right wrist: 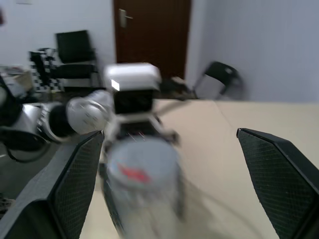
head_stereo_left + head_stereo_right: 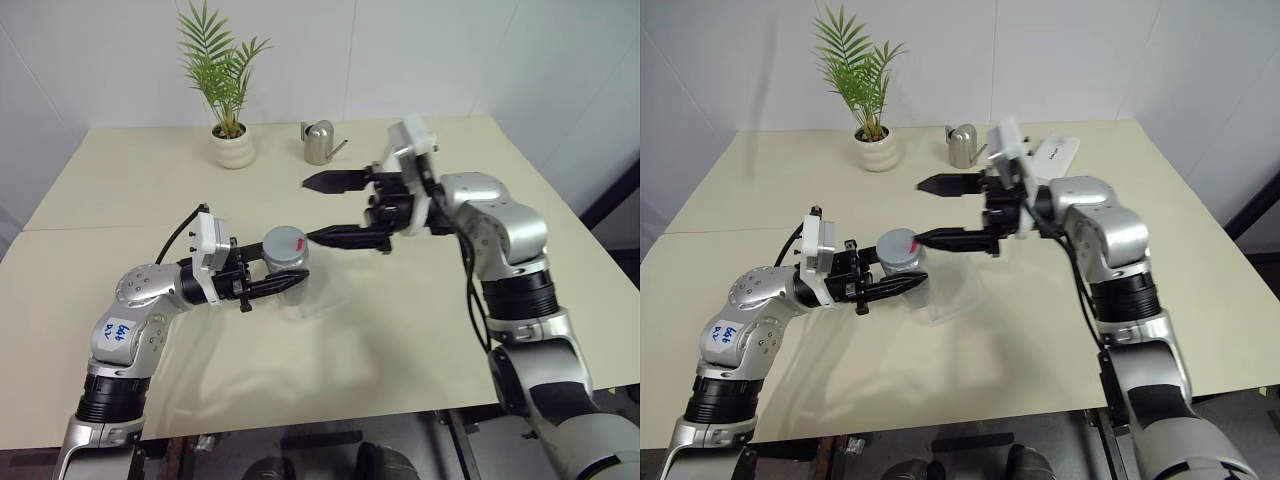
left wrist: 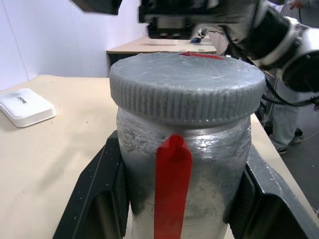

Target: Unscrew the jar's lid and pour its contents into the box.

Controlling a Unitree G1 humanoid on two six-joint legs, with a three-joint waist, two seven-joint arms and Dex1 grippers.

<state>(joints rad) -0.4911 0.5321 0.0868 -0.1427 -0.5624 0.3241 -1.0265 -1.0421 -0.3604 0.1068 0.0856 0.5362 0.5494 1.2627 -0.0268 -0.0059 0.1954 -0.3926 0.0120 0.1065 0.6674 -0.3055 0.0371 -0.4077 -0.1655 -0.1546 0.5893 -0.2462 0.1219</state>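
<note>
The left hand sits in the lower left of the left eye view, its two black fingers clamped on the jar from either side. The jar stands upright just left of the frame's centre, raised a little above the beige worktop. The grey ribbed lid is on the jar, with a strip of red tape at the edge of its top. In the left wrist view the jar fills the middle of the frame between the two fingers, the lid is seated on its neck, and a red strip runs down the jar's side (the wall looks frosted there, so the contents cannot be made out).

The right hand reaches in from the right of the left eye view, pointing toward the frame's left. Its fingers stand wide apart, one above the other and holding nothing; the lower fingertip lies just beside the lid's right edge, and whether it touches cannot be told. The right wrist view is blurred; the jar shows low in the frame between the spread fingers.

The clear box lies on the worktop just below and right of the jar, near the middle of the right eye view, faint against the surface.

Toward the top of the frame stand a potted palm and a silver watering can. A white oblong case rests behind the right arm.
</note>
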